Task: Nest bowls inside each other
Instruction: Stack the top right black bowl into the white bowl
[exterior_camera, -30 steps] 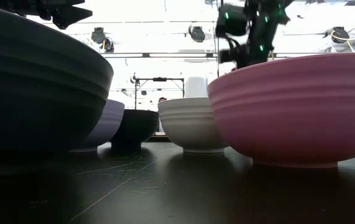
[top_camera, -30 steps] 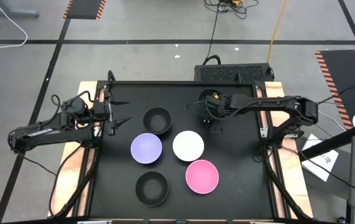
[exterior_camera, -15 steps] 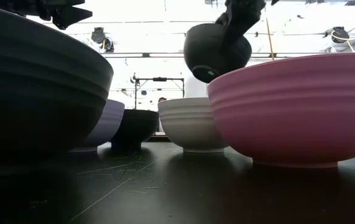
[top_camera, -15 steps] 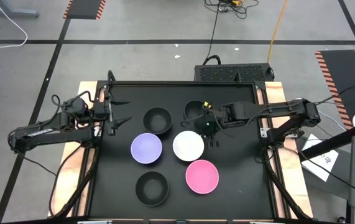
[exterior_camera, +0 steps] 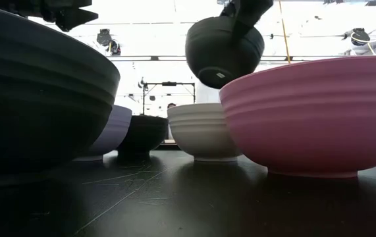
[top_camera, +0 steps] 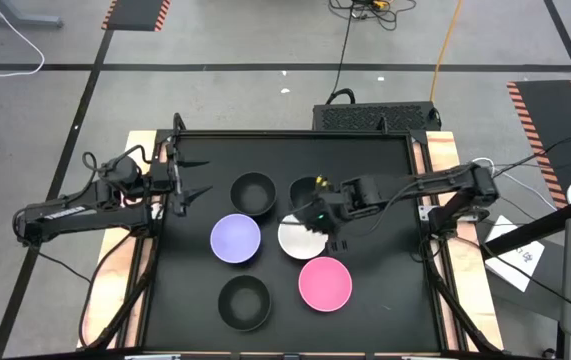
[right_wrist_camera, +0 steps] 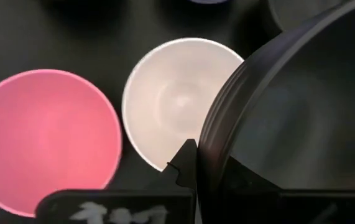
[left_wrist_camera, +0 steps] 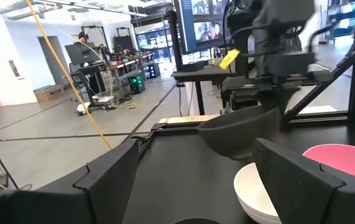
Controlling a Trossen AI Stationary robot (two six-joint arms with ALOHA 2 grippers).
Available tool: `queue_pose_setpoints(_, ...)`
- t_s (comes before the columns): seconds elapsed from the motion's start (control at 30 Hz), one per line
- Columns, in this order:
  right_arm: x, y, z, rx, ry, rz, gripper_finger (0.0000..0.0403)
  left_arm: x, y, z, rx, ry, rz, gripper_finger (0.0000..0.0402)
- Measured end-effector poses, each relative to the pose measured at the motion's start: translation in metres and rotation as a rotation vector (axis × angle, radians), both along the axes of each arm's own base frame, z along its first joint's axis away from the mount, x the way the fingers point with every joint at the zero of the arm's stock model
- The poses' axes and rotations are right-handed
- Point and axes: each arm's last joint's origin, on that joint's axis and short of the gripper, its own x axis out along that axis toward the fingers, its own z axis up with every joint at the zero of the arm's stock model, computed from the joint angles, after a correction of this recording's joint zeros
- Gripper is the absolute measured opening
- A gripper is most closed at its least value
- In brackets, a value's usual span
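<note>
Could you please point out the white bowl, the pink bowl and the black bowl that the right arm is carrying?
white bowl [top_camera: 295, 240]: high view, bare inside near its left rim.
pink bowl [top_camera: 325, 283]: high view, middle of its inside.
carried black bowl [exterior_camera: 224, 49]: low view, its outer wall, in the air above the white bowl.

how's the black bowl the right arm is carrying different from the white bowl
The carried black bowl hangs in the air, pinched at its rim by the right gripper; the white bowl rests free on the table. The black one tilts; the white sits level. Both are small, round and ribbed.
</note>
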Motion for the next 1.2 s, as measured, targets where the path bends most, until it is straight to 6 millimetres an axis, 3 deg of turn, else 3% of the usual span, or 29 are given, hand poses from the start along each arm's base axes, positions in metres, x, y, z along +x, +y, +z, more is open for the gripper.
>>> queue_pose_setpoints(0.23, 0.029, 0.020, -0.015, -0.086, 0.106, 0.042, 0.0000, 0.006, 0.002, -0.005, -0.015, 0.047, 0.000, 0.0321)
queue_pose_setpoints(0.5, 0.036, 0.033, -0.032, -0.120, 0.141, 0.022, 0.0000, 0.012, 0.003, -0.007, -0.021, 0.068, -0.006, 0.0322)
queue_pose_setpoints(0.93, 0.035, 0.052, -0.035, -0.061, 0.117, 0.010, 0.0000, 0.012, 0.003, -0.006, -0.030, 0.058, -0.011, 0.0322)
queue_pose_setpoints(1.2, 0.034, 0.057, -0.059, -0.004, 0.123, 0.004, 0.0000, 0.012, 0.003, -0.006, -0.025, 0.056, -0.012, 0.0322)
